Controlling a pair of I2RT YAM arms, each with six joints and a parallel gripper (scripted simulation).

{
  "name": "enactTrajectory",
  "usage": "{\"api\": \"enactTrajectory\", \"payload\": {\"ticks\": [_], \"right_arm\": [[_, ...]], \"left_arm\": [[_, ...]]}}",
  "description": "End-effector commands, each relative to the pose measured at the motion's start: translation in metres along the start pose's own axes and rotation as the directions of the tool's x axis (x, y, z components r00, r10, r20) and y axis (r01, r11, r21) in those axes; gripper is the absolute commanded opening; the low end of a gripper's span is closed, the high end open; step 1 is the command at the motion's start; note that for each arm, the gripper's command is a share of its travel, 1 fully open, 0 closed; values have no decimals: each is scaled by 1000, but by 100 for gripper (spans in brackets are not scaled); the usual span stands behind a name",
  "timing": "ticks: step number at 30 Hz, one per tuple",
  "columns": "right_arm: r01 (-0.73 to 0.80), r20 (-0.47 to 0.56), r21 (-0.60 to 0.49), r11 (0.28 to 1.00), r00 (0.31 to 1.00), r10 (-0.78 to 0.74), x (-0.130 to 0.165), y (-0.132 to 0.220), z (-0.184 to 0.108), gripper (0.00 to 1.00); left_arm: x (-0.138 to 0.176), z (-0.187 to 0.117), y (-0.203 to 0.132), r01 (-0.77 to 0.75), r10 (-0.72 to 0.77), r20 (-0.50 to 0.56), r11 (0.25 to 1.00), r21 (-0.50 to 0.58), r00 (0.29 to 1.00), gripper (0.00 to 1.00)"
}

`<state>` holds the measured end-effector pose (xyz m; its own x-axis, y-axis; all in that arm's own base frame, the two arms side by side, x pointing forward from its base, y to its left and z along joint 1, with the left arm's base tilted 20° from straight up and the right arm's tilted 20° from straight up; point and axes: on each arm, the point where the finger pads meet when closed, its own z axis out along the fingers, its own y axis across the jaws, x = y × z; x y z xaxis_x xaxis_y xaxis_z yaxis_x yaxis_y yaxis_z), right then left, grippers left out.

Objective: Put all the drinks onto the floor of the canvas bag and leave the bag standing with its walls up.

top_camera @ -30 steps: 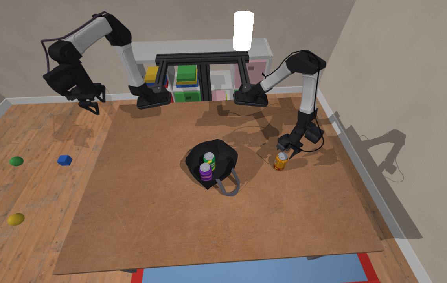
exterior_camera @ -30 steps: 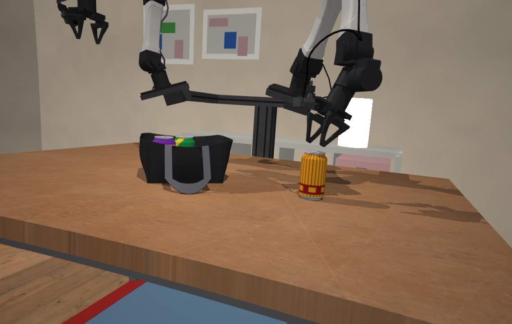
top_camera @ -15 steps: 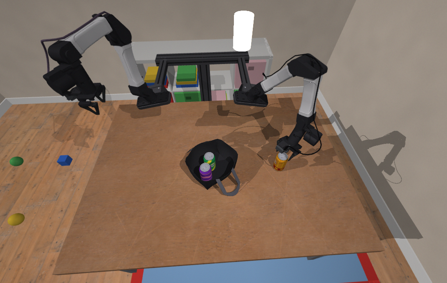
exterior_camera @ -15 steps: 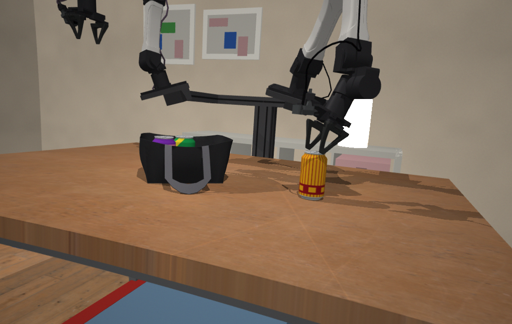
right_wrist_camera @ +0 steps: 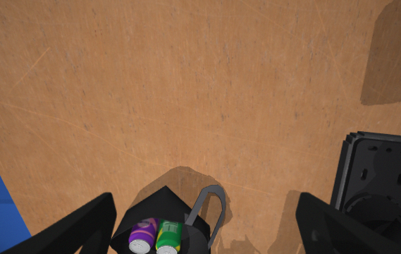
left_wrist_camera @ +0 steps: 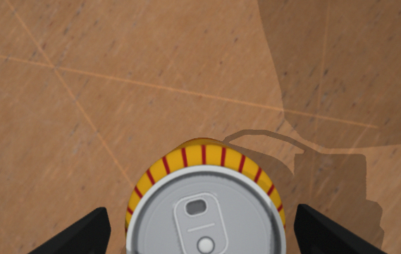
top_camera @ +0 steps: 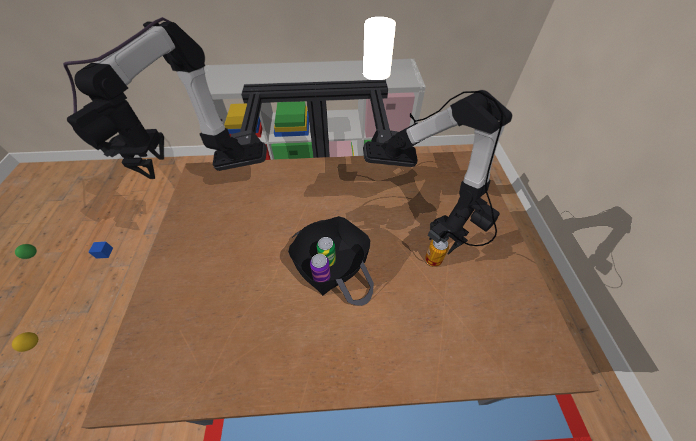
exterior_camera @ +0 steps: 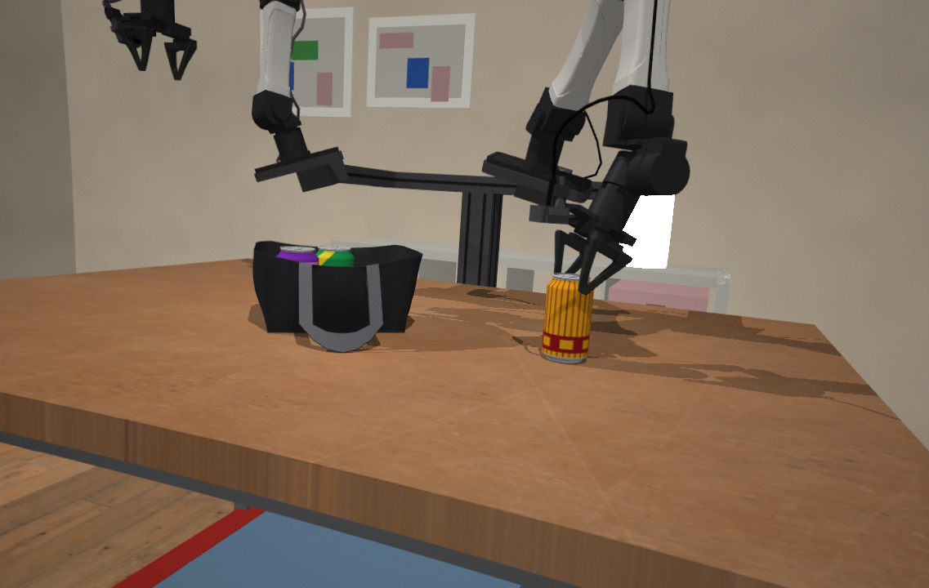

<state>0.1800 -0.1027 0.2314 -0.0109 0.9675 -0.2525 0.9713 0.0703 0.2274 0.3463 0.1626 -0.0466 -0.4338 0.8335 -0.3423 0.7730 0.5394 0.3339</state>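
The black canvas bag (top_camera: 348, 233) (exterior_camera: 394, 292) (right_wrist_camera: 165, 204) stands on the worktop (top_camera: 262, 351) (exterior_camera: 453, 409) (left_wrist_camera: 80, 141) (right_wrist_camera: 186, 88) with its walls up, a grey handle (top_camera: 360, 300) (exterior_camera: 341, 340) (right_wrist_camera: 223, 204) hanging down outside. Inside it, side by side, are a purple can (top_camera: 320, 269) (exterior_camera: 297, 256) (right_wrist_camera: 144, 234) and a green can (top_camera: 326, 252) (exterior_camera: 337, 257) (right_wrist_camera: 169, 236). The orange can (top_camera: 436, 253) (exterior_camera: 567, 318) (left_wrist_camera: 205, 212), striped in red, is upright on the worktop, well apart from the bag. The left gripper (top_camera: 445, 246) (exterior_camera: 570, 280) (left_wrist_camera: 201, 216) is open, its fingertips on either side of that can's top, with gaps visible in the wrist view. The right gripper (top_camera: 157, 162) (exterior_camera: 159, 74) (right_wrist_camera: 205, 203) is also open, raised well apart from the bag and holding nothing.
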Motion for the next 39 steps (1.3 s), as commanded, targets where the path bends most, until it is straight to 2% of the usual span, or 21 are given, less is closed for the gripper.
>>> {"api": "enactTrajectory", "payload": {"ticks": [1,19,22,23,24,25,28,39], "right_arm": [[6,21,-30,1000,1000,-6,-4,4,-6,86],[6,21,-30,1000,1000,-6,-4,4,-6,86],[6,21,-30,1000,1000,-6,-4,4,-6,86],[6,21,-30,1000,1000,-6,-4,4,-6,86],[6,21,-30,1000,1000,-6,-4,4,-6,86],[6,21,-30,1000,1000,-6,-4,4,-6,86],[6,21,-30,1000,1000,-6,-4,4,-6,86],[6,21,-30,1000,1000,-6,-4,4,-6,86]], "left_arm": [[-1,9,11,-26,27,18,999,-32,999,84],[12,33,10,-22,23,17,999,-34,1000,84],[5,18,18,-21,22,18,999,-47,1000,84],[4,15,27,-27,29,18,996,-83,999,84],[6,18,15,-17,18,16,998,-57,1000,84],[7,23,3,-10,10,17,1000,-26,1000,73],[7,21,13,-15,16,16,999,-40,1000,74],[7,21,13,-15,16,16,999,-41,1000,73]]}}
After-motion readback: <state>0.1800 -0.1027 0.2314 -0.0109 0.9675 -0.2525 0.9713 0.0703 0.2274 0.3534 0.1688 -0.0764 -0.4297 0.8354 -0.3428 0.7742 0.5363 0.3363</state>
